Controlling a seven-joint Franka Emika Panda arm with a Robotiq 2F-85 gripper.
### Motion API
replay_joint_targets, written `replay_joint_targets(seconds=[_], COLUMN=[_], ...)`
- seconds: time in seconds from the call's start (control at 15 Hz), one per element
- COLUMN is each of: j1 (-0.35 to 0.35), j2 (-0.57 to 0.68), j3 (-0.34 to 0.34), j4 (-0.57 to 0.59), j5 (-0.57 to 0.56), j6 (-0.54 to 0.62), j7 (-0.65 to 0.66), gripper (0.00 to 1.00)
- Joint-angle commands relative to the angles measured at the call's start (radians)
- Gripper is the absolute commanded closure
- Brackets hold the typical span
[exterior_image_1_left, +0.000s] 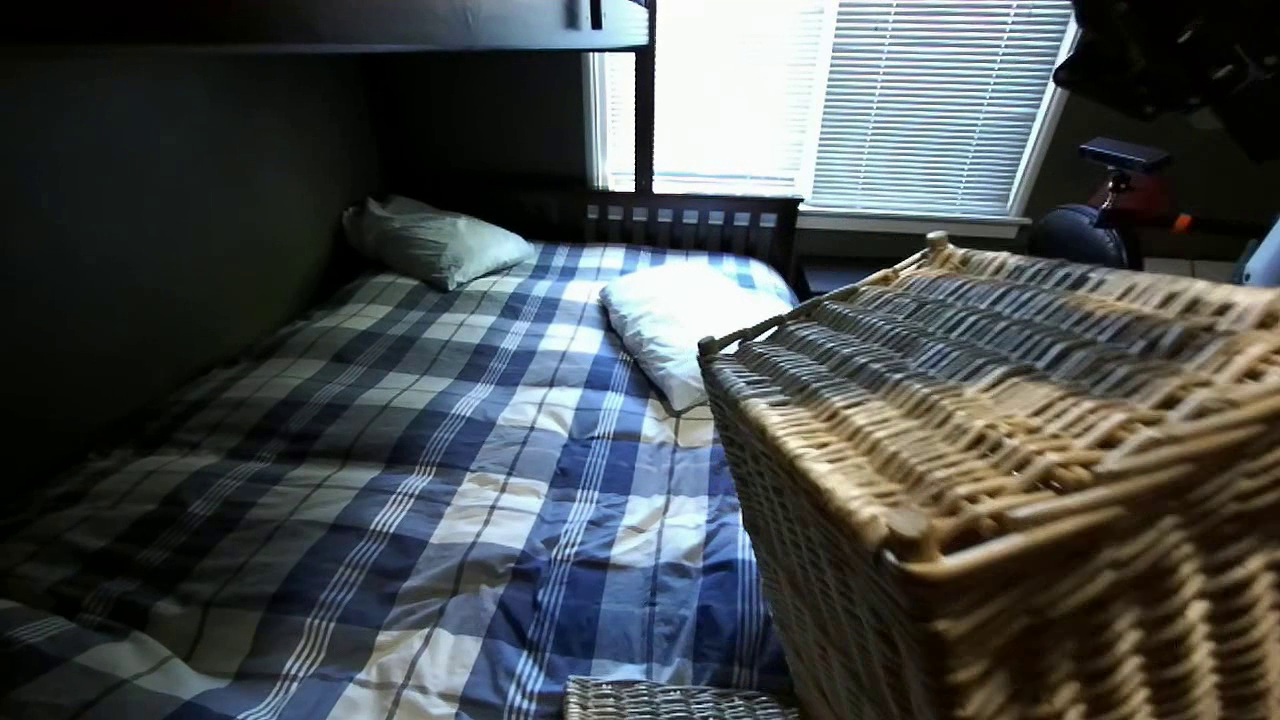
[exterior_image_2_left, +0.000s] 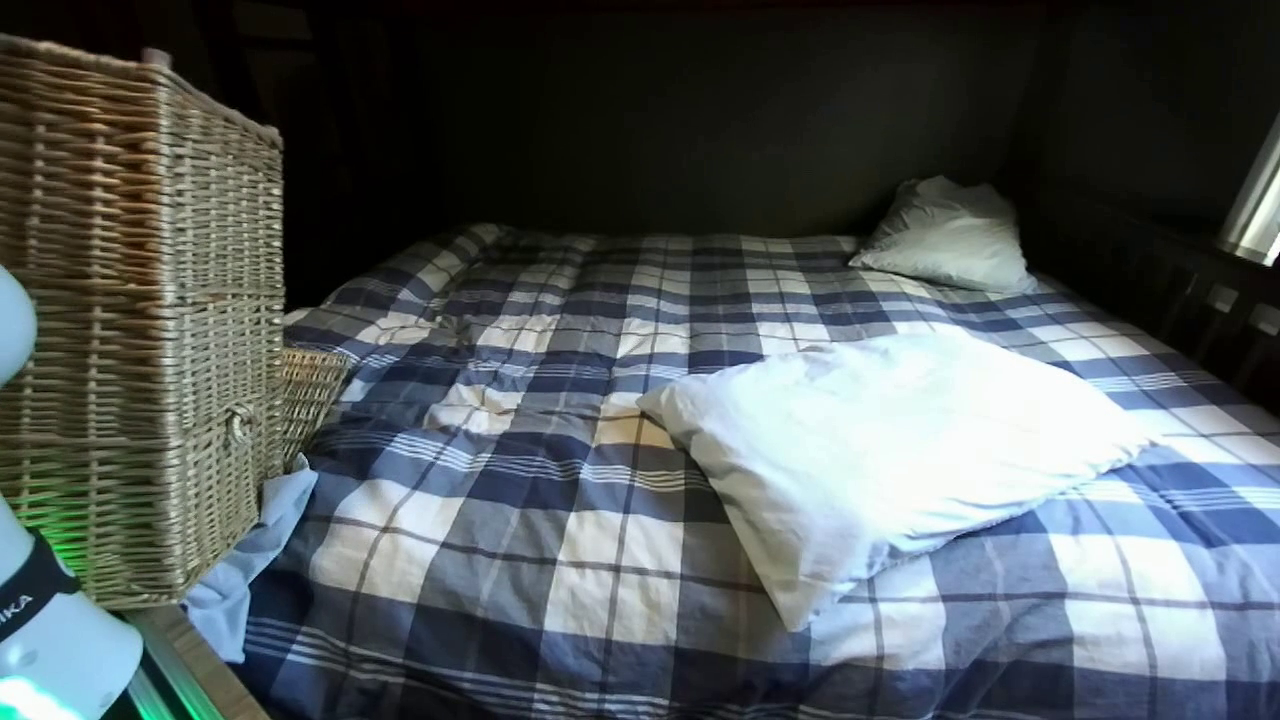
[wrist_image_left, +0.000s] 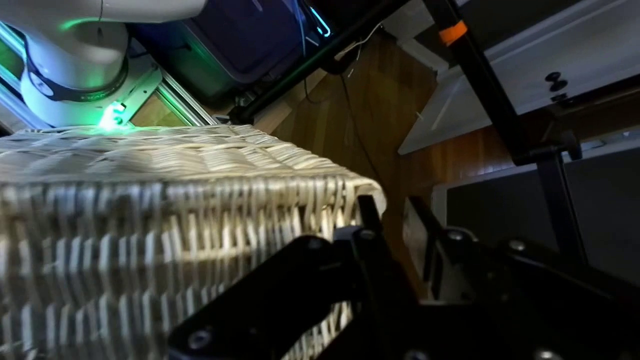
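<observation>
My gripper (wrist_image_left: 389, 205) is mostly closed in the wrist view, with a gap between its two dark fingers. Its left finger overlaps the corner of a large tan wicker basket (wrist_image_left: 150, 210); I cannot tell whether they touch. This tall basket stands upright beside the bed in both exterior views (exterior_image_1_left: 1000, 400) (exterior_image_2_left: 220, 300). A dark part of the arm (exterior_image_1_left: 1160, 60) shows at the top right in an exterior view; its fingers cannot be made out. A white pillow (exterior_image_1_left: 680, 320) lies on the plaid bedspread (exterior_image_1_left: 430, 450), also visible in an exterior view (exterior_image_2_left: 900, 450).
A lower wicker basket (exterior_image_2_left: 312, 390) sits behind the tall one. Grey cloth (exterior_image_2_left: 250, 545) lies at its foot. A grey pillow (exterior_image_1_left: 430, 240) lies by the wall. The wrist view shows the arm's base (wrist_image_left: 75, 70), a dark bin (wrist_image_left: 245, 40) and a black pole (wrist_image_left: 482, 85).
</observation>
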Motion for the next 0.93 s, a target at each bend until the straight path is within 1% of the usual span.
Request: replay_joint_targets(seconds=[0.0, 0.53, 0.6, 0.67, 0.73, 0.8, 0.87], j1=[-0.006, -0.015, -0.015, -0.023, -0.215, -0.251, -0.325], j2=[-0.003, 0.012, 0.012, 0.007, 0.011, -0.002, -0.012], j3=[0.002, 0.010, 0.010, 0.014, 0.152, 0.168, 0.216], j4=[0.000, 0.000, 0.001, 0.007, 0.004, -0.010, -0.019], j5=[0.000, 0.000, 0.000, -0.049, -0.047, -0.050, -0.069], j6=[0.000, 0.000, 0.000, 0.018, 0.034, 0.065, 0.071], j7=[0.000, 0.000, 0.000, 0.012, 0.004, 0.038, 0.046], gripper=[0.78, 0.78, 0.53, 0.53, 0.47, 0.39, 0.32])
